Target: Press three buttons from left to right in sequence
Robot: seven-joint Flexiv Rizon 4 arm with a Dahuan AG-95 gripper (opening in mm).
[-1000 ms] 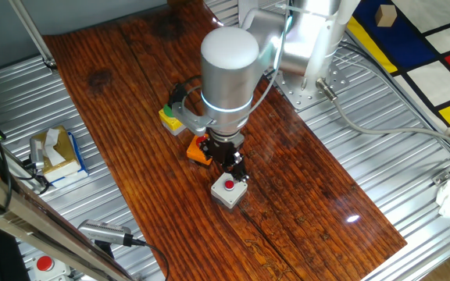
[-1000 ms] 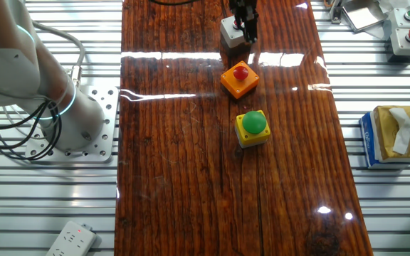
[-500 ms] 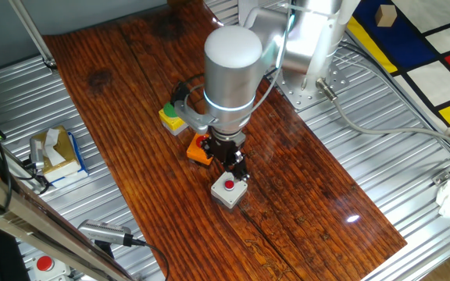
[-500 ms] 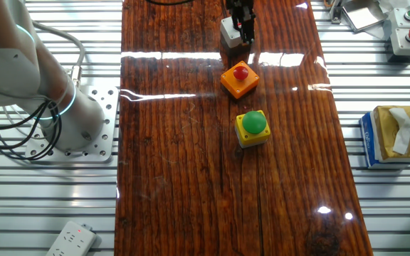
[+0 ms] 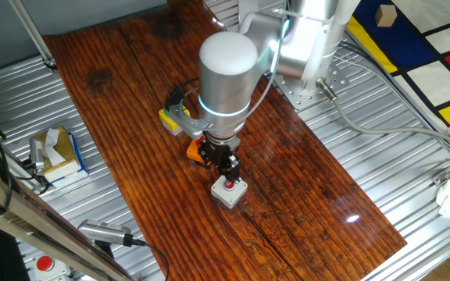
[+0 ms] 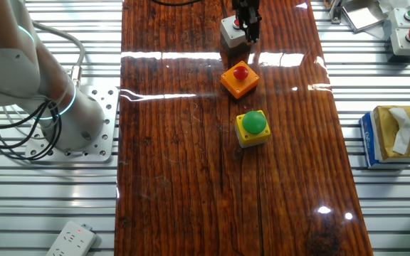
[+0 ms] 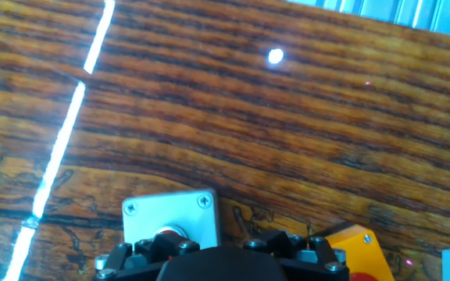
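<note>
Three button boxes stand in a row on the wooden table (image 6: 176,178). The yellow box with a green button (image 6: 252,128) and the orange box with a red button (image 6: 239,80) are uncovered in the other fixed view. My gripper (image 5: 227,168) hangs directly over the grey box with a red button (image 5: 229,192), its fingertips at or just above the button. The arm hides most of the orange box (image 5: 197,152) and part of the yellow box (image 5: 171,117) in one fixed view. The hand view shows the grey box (image 7: 170,212) and the orange box's corner (image 7: 355,245). The hand view shows a gap between the fingertips.
A tissue box (image 6: 393,135) and a white box with a red button (image 6: 407,33) sit on the metal surface beside the table. The arm's base (image 6: 84,131) stands on the opposite side. A power strip (image 6: 70,238) lies near it.
My gripper has shifted a little sideways over the grey box's button and come slightly lower. The boxes have not moved.
</note>
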